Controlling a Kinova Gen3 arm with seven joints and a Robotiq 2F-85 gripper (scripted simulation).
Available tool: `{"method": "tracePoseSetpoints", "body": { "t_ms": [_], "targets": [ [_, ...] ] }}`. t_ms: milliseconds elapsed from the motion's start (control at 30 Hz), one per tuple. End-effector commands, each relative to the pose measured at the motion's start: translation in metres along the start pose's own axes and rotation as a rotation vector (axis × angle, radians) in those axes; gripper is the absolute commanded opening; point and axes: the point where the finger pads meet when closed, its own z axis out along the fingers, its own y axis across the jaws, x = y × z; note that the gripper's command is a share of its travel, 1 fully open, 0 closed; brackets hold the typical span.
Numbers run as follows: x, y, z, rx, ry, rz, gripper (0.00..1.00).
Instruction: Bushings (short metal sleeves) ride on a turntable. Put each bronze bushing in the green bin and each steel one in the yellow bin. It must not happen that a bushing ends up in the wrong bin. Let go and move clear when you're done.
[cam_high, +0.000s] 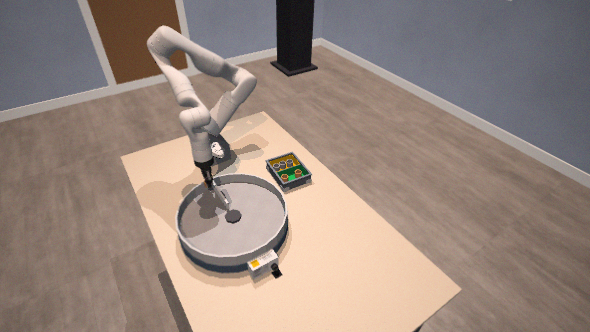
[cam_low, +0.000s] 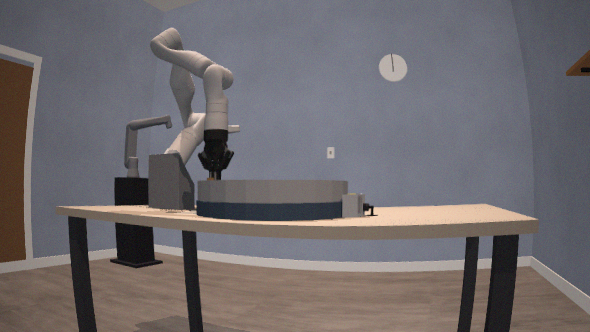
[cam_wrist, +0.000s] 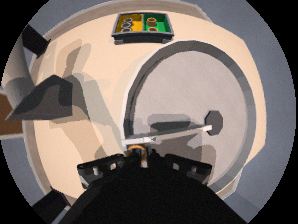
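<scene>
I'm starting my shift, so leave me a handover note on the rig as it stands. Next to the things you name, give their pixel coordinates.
Gripper (cam_high: 210, 185) (cam_low: 215, 177) (cam_wrist: 143, 151): shut on a bronze bushing (cam_low: 210, 178) (cam_wrist: 136, 147), apparently by its wall, at the edge of the round grey turntable (cam_high: 255, 205) (cam_low: 275, 190) (cam_wrist: 185, 80).
Done: two bronze bushings (cam_high: 298, 173) (cam_wrist: 151, 21) in the green bin (cam_high: 291, 171) (cam_wrist: 161, 25); three grey steel bushings (cam_high: 282, 165) (cam_wrist: 127, 24) in the yellow bin (cam_high: 278, 160) (cam_wrist: 137, 23).
Left: put the held one in green, release, move clear. No other shows on the turntable, though the arm hides part.
</scene>
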Motion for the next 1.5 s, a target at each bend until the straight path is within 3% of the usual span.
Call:
{"method": "tracePoseSetpoints", "body": {
  "t_ms": [0,167,567,733,900,1267,1433,1467],
  "targets": [
    [-0.001,0.000,-0.003,-0.001,0.000,-0.003,0.00],
    [0.000,0.000,-0.005,-0.002,-0.001,0.000,0.00],
    [0.000,0.000,-0.044,-0.001,-0.001,-0.002,0.00],
    [0.000,0.000,-0.044,-0.001,-0.001,-0.002,0.00],
    [0.000,0.000,-0.065,-0.001,0.000,-0.003,0.00],
    [0.000,0.000,-0.065,-0.001,0.000,-0.003,0.00],
    [0.053,0.004,-0.063,-0.001,-0.001,0.000,0.00],
    [0.053,0.004,-0.063,-0.001,-0.001,0.000,0.00]
  ]
}}
